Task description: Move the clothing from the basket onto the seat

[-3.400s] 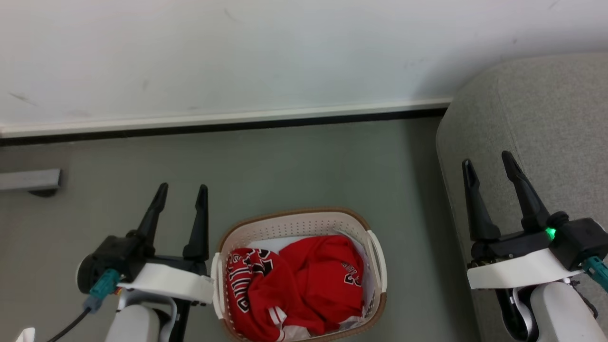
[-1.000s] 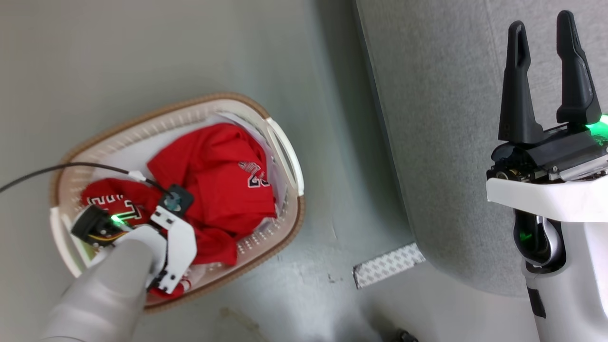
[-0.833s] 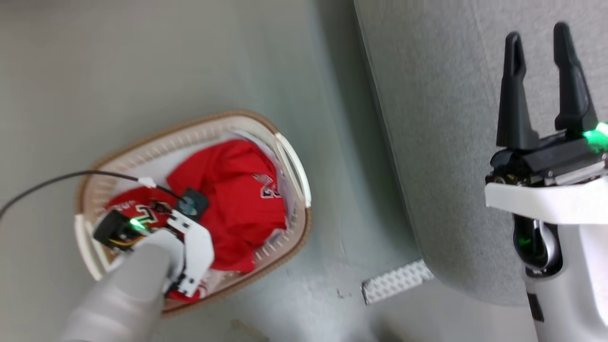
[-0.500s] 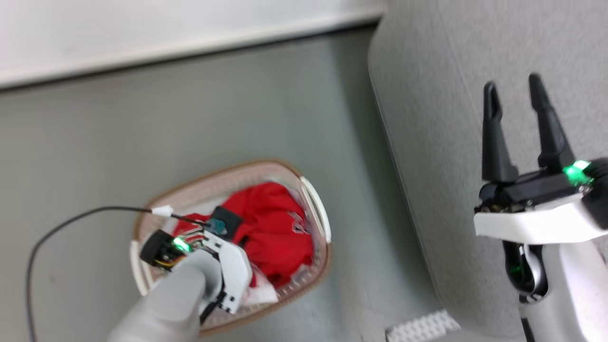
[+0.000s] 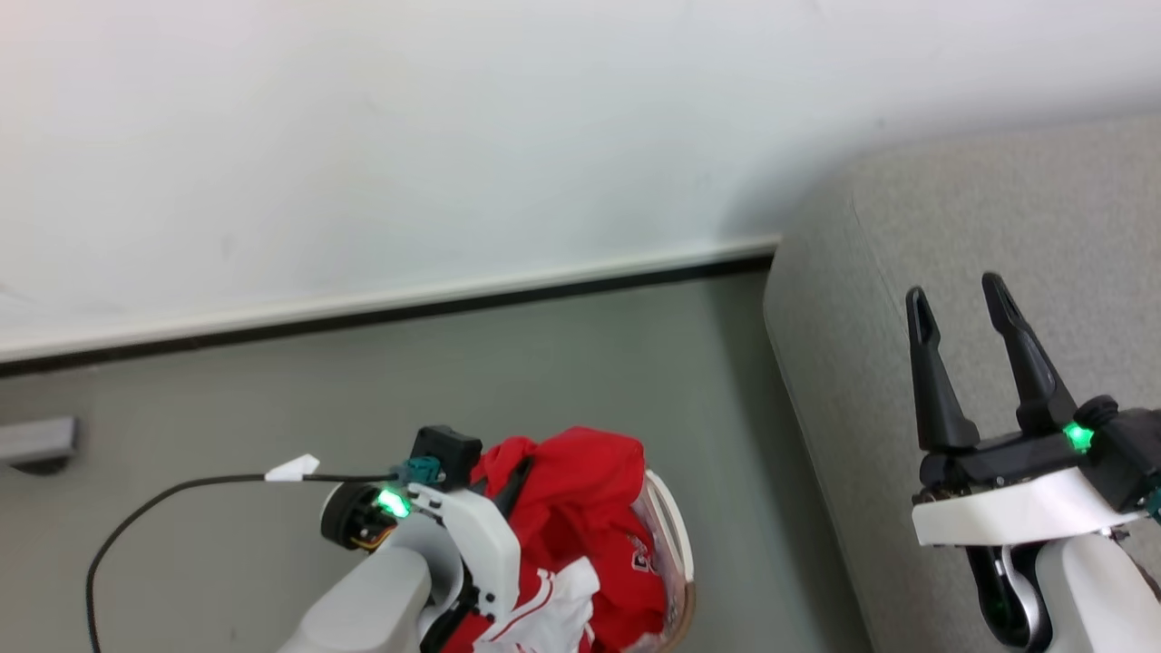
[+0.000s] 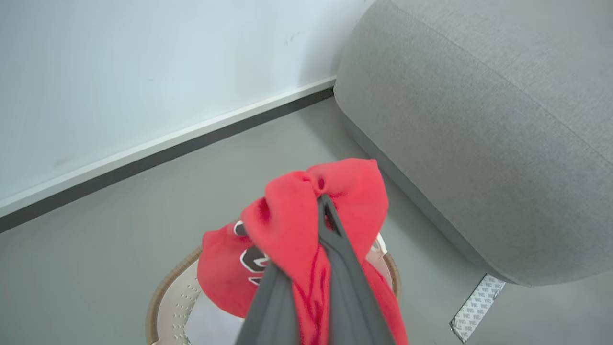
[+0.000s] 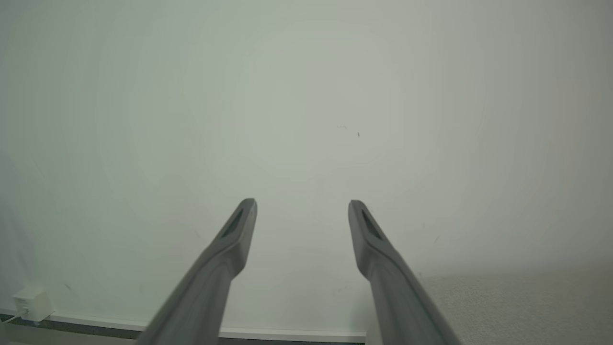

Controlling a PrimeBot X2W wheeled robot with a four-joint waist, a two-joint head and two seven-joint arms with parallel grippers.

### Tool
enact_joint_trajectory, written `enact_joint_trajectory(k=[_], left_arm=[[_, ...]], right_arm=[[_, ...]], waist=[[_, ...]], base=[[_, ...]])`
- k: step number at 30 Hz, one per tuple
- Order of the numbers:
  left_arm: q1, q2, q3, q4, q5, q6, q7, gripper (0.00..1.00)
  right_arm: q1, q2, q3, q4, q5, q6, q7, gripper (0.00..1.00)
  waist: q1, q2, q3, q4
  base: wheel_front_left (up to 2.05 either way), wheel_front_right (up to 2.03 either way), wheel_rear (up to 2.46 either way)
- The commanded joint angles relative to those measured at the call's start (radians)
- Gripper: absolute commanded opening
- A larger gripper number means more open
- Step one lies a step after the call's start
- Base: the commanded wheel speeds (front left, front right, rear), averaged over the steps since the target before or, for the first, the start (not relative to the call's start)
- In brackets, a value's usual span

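while a red bunch of clothing (image 5: 580, 508) hangs above the basket (image 5: 678, 544), none shows on the seat (image 5: 998, 227) at 3 o'clock in the head view; right fingers (image 5: 927, 372) spread, holding nothing. left wrist view: left fingers (image 6: 325, 211) pinched tight on the fabric, seat at 2 o'clock. right wrist view: spread fingers face the wall (image 7: 306, 96).

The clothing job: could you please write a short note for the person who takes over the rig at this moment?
Left pincer: shut on the clothing, a red bunch lifted above the basket, with its lower folds hanging down to it.
Right pincer: open and empty, raised beside the seat.
Done: grasp and lift. No clothing on the seat, as far as it shows.
Left: carry the bunch to the seat, release it, then check the basket for more.
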State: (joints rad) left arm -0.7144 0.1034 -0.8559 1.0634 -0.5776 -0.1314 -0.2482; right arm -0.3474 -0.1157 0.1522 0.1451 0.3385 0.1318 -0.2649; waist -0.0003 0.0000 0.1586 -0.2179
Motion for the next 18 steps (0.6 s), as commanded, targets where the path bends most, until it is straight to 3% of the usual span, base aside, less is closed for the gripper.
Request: enact_joint_trajectory(k=[1,8,18], left_arm=[[0.009,0.007,0.007,-0.018,-0.011,0.002,-0.010,0.00],[0.003,0.054,0.086,-0.214,-0.036,0.006,-0.017,0.00],[-0.013,0.120,0.161,-0.489,-0.041,0.044,-0.001,0.00]], right_arm=[[0.022,-0.010,0.000,0.004,0.006,-0.002,0.001,1.00],[0.078,-0.011,0.014,0.014,0.026,-0.002,0.001,1.00],[0.130,0.003,0.045,0.021,0.042,-0.002,0.001,1.00]], waist=[[0.0003,0.0000,-0.069,0.038],[0.0003,0.0000,-0.130,0.054],[0.0003,0.0000,-0.165,0.053]], base=[[0.00,0.00,0.00],[0.00,0.00,0.00],[0.00,0.00,0.00]])
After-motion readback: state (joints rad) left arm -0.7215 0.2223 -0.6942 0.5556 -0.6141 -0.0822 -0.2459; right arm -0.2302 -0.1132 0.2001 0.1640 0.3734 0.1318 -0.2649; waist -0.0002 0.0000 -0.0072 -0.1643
